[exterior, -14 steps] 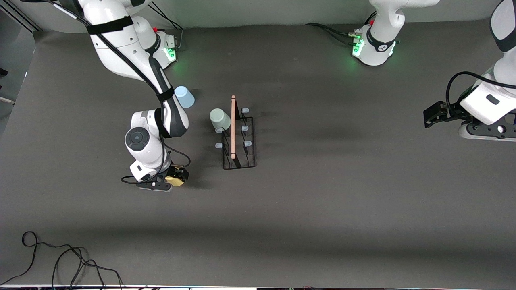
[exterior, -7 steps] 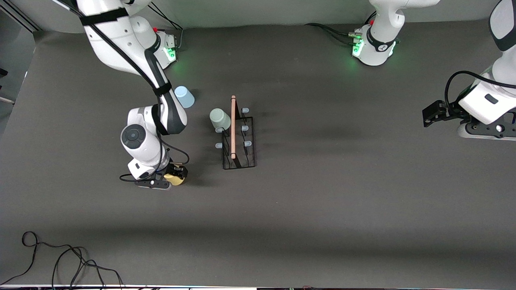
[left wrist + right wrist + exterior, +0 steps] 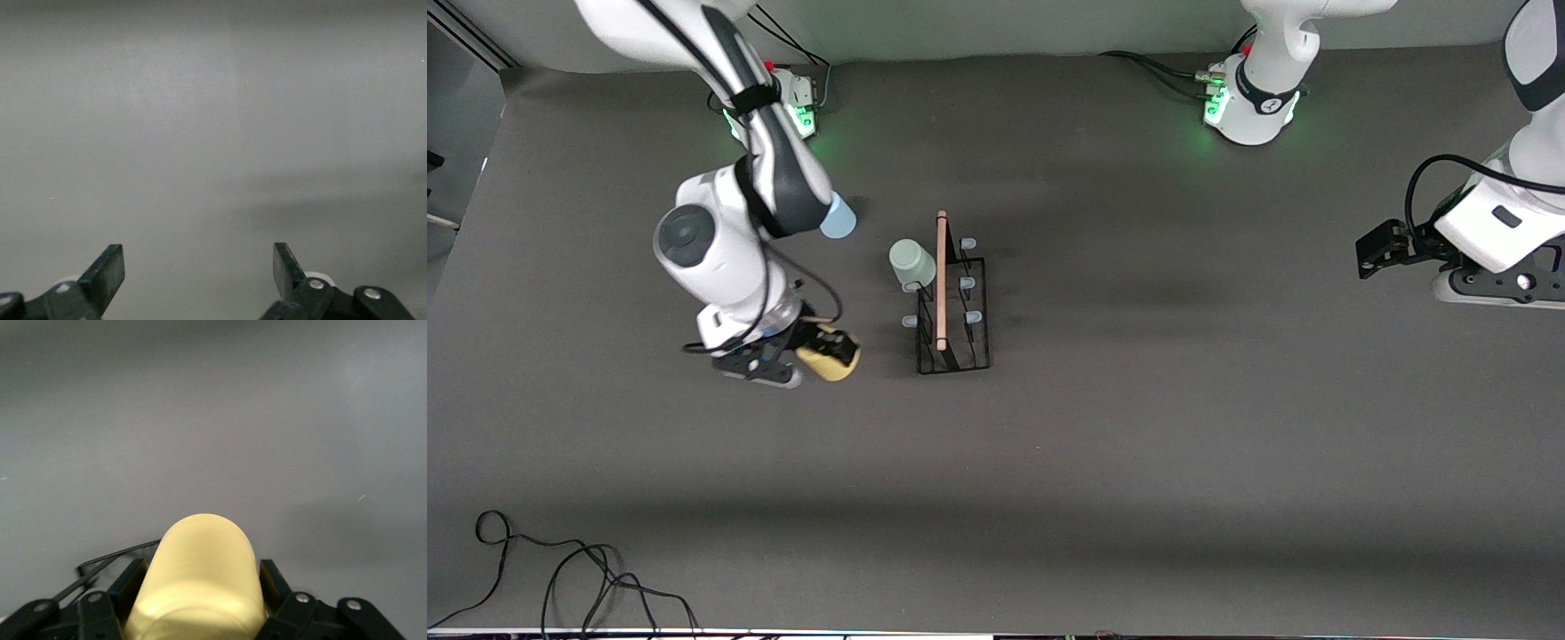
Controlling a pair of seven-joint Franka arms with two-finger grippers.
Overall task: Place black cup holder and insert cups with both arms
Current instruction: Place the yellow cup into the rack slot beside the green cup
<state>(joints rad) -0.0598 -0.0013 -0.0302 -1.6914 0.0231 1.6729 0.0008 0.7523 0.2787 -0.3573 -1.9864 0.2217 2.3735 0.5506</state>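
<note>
The black cup holder [image 3: 953,311], with its wooden rod handle [image 3: 941,280], stands mid-table. A pale grey-green cup [image 3: 911,261] sits over one of its pegs on the side toward the right arm. A light blue cup [image 3: 839,220] stands farther from the front camera, half hidden by the right forearm. My right gripper [image 3: 814,351] is shut on the yellow cup [image 3: 834,358], tilted above the table beside the holder. In the right wrist view the yellow cup [image 3: 200,573] fills the right gripper [image 3: 203,579]. My left gripper [image 3: 1374,249] waits open and empty over its end of the table; the left gripper [image 3: 199,263] faces bare mat.
A loose black cable [image 3: 560,569] lies at the table corner nearest the front camera, at the right arm's end. The two green-lit arm bases [image 3: 1249,98] stand along the table edge farthest from that camera.
My right gripper closed on the yellow cup, lifted it off the table and tipped it toward the holder. The left arm barely moved.
</note>
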